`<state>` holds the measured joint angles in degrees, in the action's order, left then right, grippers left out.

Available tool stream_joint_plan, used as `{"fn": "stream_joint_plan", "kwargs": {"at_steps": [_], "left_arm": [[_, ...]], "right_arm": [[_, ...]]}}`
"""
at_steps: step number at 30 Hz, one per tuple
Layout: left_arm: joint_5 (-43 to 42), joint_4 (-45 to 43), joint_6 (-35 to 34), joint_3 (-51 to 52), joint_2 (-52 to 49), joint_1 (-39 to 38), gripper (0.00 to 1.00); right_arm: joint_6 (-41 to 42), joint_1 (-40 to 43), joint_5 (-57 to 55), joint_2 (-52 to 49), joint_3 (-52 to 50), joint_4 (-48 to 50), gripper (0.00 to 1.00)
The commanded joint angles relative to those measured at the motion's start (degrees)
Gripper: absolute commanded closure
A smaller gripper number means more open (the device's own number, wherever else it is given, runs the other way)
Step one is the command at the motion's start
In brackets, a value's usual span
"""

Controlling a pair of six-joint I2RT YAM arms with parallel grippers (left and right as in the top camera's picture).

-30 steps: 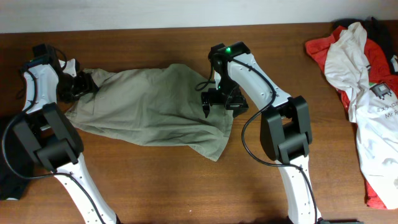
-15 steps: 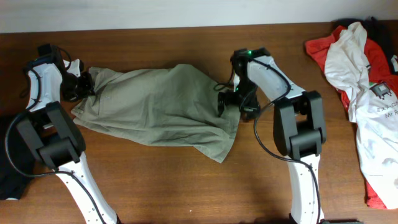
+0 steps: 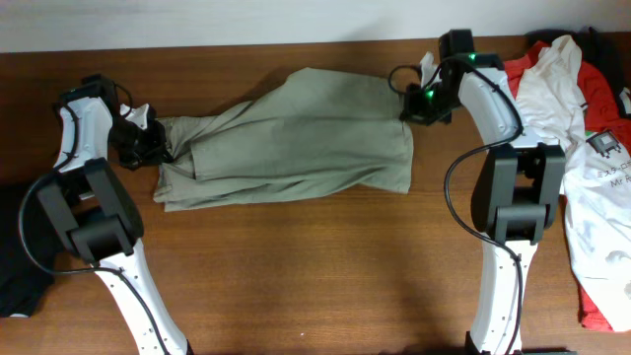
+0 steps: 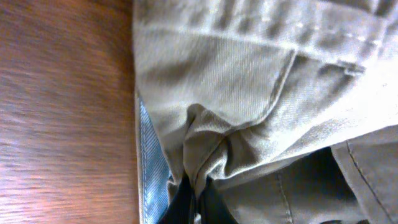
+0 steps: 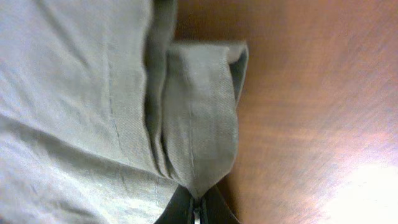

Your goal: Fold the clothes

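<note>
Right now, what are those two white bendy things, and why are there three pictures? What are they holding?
Those are two robot arms with joints, a bit like your elbows. Each ends in a gripper with two fingers. The wide picture comes from a camera above the wooden table. The two close-up pictures come from little cameras on the arms' wrists. On the table lie grey-green trousers, stretched between the arms. The left gripper pinches one end, where a pale blue lining peeks out. The right gripper pinches the other end. Off to the right lies a white T-shirt on something red, and something black sits at the left edge. Nothing holds those.
</note>
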<state>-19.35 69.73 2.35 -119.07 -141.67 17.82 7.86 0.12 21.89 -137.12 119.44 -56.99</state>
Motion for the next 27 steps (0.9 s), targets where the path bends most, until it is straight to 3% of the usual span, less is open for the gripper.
{"fn": "stream_joint_plan", "kwargs": {"at_steps": [1,4,6,8,10,11,12,15,17,20,24,27], "left_arm": [[3.6,1.6,0.3,0.8,-3.1,-0.2,1.0],[3.7,1.4,0.3,0.8,-3.1,-1.7,1.0],[3.7,0.9,0.3,0.8,-3.1,-1.9,1.0],[3.7,0.7,0.3,0.8,-3.1,-1.7,0.99],[3.7,1.0,0.3,0.8,-3.1,-1.7,0.76],[3.0,1.3,0.3,0.8,-3.1,-1.7,0.59],[1.0,1.5,0.3,0.6,-3.1,-1.7,0.56],[-8.9,2.4,0.3,-2.7,-3.1,-1.1,0.23],[-12.5,3.1,0.3,-3.5,-3.1,0.0,0.2],[-12.8,4.7,0.3,-3.4,-3.1,0.9,0.32],[-12.8,5.0,0.3,-3.4,-3.1,1.2,0.32],[-12.8,5.4,0.3,-3.4,-3.1,1.3,0.32]], "right_arm": [[-2.1,2.0,-6.0,0.1,4.8,-1.4,0.01],[-2.1,1.9,-5.9,1.1,8.0,-10.0,0.01],[-4.9,1.3,0.9,2.1,9.9,-17.8,0.01],[-5.7,-0.9,3.2,2.1,6.1,-19.3,0.01],[-5.7,-1.8,3.3,2.1,2.1,-17.1,0.01],[-5.5,-1.8,3.7,2.1,0.2,-16.9,0.01],[-5.5,-1.8,3.7,2.1,-1.1,-16.8,0.01],[-5.5,-1.8,3.7,2.1,-6.9,-12.7,0.01],[-5.5,-1.8,5.0,2.0,-9.5,-10.2,0.01],[-5.5,-1.5,4.9,2.0,-9.7,-7.7,0.01],[-5.5,-1.2,12.3,1.6,-15.0,0.5,0.01],[-2.0,0.1,10.7,1.6,-19.2,4.5,0.01]]}}
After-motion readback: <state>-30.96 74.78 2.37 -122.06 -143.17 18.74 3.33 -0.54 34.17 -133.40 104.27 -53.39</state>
